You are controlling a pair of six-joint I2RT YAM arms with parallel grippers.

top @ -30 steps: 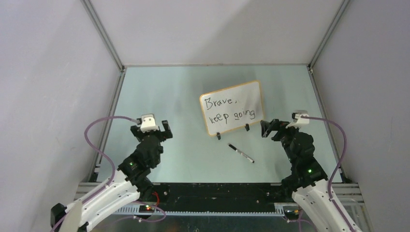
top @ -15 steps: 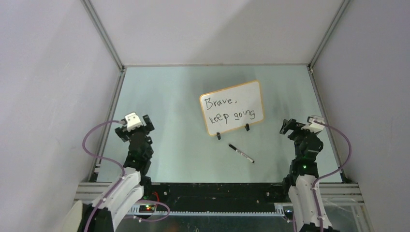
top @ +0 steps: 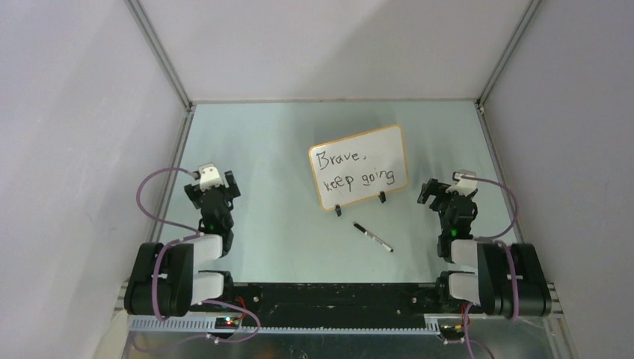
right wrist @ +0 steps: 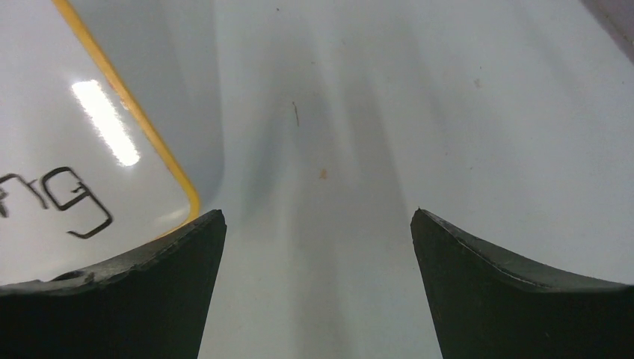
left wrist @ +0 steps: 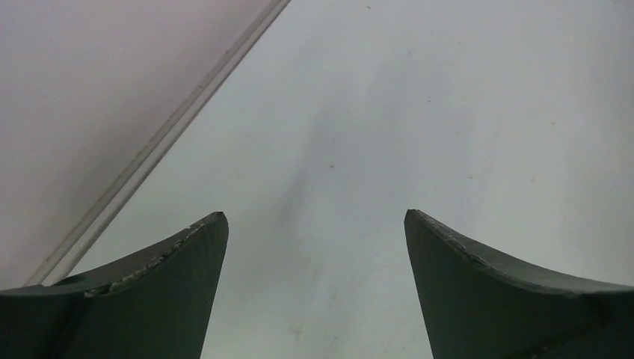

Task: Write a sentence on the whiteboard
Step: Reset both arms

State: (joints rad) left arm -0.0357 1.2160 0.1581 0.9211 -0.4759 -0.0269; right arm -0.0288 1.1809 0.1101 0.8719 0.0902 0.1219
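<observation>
The whiteboard (top: 359, 167) stands tilted on its two black clip feet in the middle of the table. Its sentence (top: 356, 170) reads "Brave, keep going" in two lines of black marker. A black marker pen (top: 372, 237) lies flat on the table in front of the board. My left gripper (top: 214, 191) sits low at the left, open and empty, well away from the board. My right gripper (top: 439, 192) is open and empty just right of the board; the right wrist view shows the board's orange-edged corner (right wrist: 161, 153) with the letter "g".
Grey enclosure walls (top: 82, 112) close in the table on the left, back and right. A metal rail (left wrist: 161, 146) runs along the table's left edge near my left gripper. Both arms are folded back over their bases at the near edge.
Both arms have folded back toward their bases. The left gripper moved left and lower; the right one swung out right, then came back a little toward the board. Board and pen stayed put.
</observation>
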